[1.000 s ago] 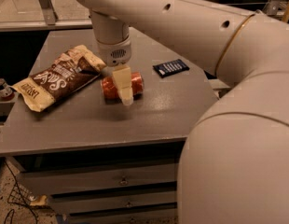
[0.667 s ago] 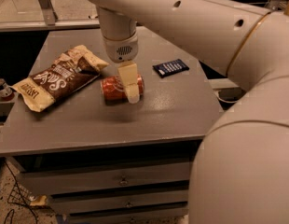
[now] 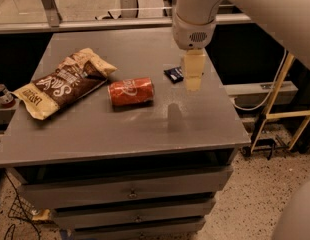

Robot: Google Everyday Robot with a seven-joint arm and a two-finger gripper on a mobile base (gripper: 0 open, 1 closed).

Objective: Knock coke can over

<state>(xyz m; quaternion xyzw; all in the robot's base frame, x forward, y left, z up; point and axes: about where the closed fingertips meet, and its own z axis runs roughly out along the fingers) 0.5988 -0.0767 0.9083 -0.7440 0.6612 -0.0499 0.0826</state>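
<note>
Coke can (image 3: 131, 92) on side, axis left-right; gripper (image 3: 193, 79) above, right

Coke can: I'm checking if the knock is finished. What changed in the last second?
The claw, which was down at the coke can, has risen and moved right, clear of it, and now hangs above the table on its right side, by the small dark packet. The can lies on its side, untouched. The chip bag and packet stayed put.
</note>
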